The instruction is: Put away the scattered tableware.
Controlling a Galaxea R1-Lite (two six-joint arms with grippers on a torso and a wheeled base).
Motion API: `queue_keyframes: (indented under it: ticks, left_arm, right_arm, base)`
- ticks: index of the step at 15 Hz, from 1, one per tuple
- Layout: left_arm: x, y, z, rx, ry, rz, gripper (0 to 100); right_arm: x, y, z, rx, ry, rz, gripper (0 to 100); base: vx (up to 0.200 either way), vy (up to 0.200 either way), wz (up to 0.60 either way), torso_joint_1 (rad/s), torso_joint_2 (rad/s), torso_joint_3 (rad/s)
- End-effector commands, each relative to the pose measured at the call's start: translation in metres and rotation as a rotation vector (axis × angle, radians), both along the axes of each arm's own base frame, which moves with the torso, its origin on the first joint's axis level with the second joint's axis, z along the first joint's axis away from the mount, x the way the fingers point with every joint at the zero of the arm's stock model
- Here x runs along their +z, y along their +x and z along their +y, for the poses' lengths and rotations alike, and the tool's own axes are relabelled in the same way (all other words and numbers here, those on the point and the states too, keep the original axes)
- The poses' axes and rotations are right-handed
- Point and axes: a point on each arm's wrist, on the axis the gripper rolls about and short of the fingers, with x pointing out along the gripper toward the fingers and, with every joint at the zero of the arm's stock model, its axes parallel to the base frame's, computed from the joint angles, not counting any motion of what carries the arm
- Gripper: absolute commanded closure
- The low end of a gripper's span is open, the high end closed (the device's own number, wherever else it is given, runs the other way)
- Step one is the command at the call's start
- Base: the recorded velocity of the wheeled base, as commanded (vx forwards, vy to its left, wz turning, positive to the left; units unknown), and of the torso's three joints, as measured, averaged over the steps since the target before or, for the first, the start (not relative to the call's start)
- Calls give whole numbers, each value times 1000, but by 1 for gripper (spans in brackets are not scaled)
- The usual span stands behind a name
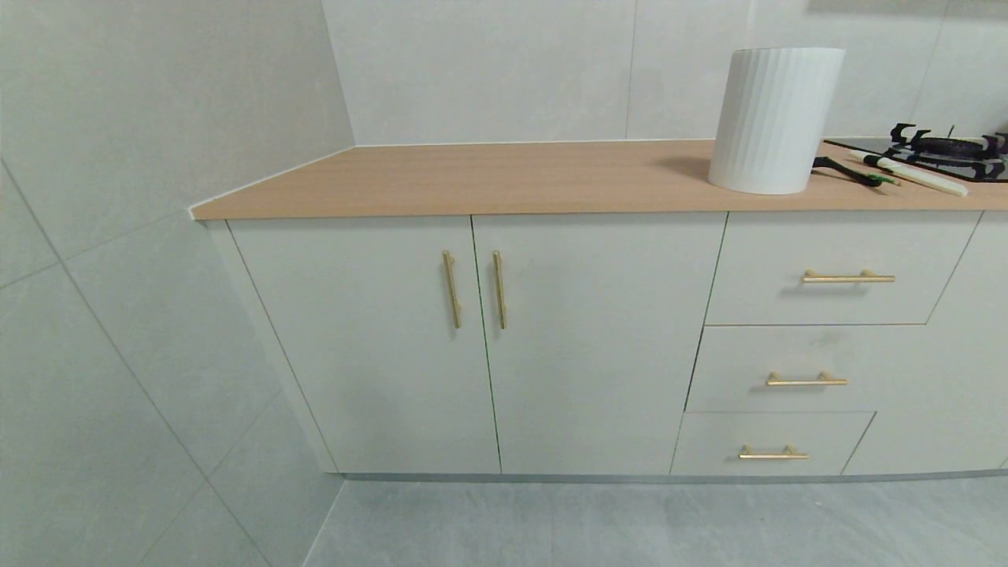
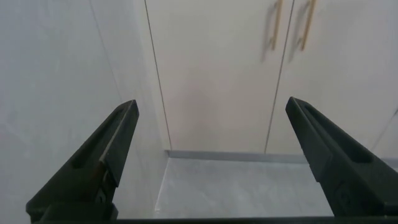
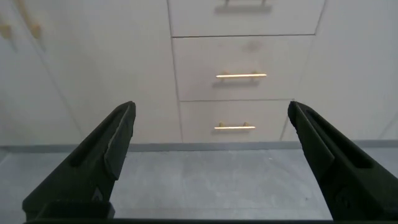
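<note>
We find the tableware on the wooden countertop (image 1: pixel 472 177), towards the right: a white-handled utensil (image 1: pixel 921 175) and a black utensil (image 1: pixel 850 170) lie just beside the white ribbed holder (image 1: pixel 776 118). The holder hides one end of the black one, and we cannot tell what kind either is. The stove (image 1: pixel 949 148) behind them is cut off. Our left gripper (image 2: pixel 211 104) and right gripper (image 3: pixel 211 106) hang low before the cabinet (image 1: pixel 598 339), both spread wide and empty.
</note>
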Motion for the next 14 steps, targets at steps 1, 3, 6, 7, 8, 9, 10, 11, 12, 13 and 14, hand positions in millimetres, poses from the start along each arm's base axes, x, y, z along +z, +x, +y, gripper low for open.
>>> queue_keyframes:
  ticks: [1,3,6,7,8,9,10,11,12,13,14]
  left_arm:
    - [-10,3,0,-6,-19,36,0]
    - [-10,3,0,-6,-22,37,0]
    - [-10,3,0,-5,-46,33,0]
    - [-10,3,0,-5,-46,34,0]
    - [-10,3,0,-5,-46,34,0]
    - [-10,3,0,-5,-46,34,0]
    - [-10,3,0,-5,-46,33,0]
    - [-10,3,0,-5,-46,36,0]
    - [-10,3,0,-4,-45,36,0]
    - [-10,3,0,-5,-46,34,0]
    - [-10,3,0,-6,-46,36,0]
  right_arm:
    - [-2,1,1,38,-5,20,0]
    - [-2,1,1,40,-5,20,0]
    - [-2,1,1,41,-10,20,0]
    - [-2,1,1,41,-16,20,0]
    - [-2,1,1,41,-13,19,0]
    - [-2,1,1,41,-10,19,0]
    - [-2,1,1,40,-10,20,0]
    - [-2,1,1,40,-10,19,0]
    - [-2,1,1,40,-10,19,0]
    - [-2,1,1,40,-10,20,0]
    - [-2,1,1,41,-10,20,0]
  base:
    - [0,0,0,0,0,0]
    - [0,0,0,0,0,0]
    - [0,0,0,0,0,0]
    - [0,0,0,0,0,0]
    - [0,0,0,0,0,0]
    - [0,0,0,0,0,0]
    - [0,0,0,0,0,0]
    - [0,0,0,0,0,0]
    - [0,0,0,0,0,0]
    - [0,0,0,0,0,0]
    - [0,0,0,0,0,0]
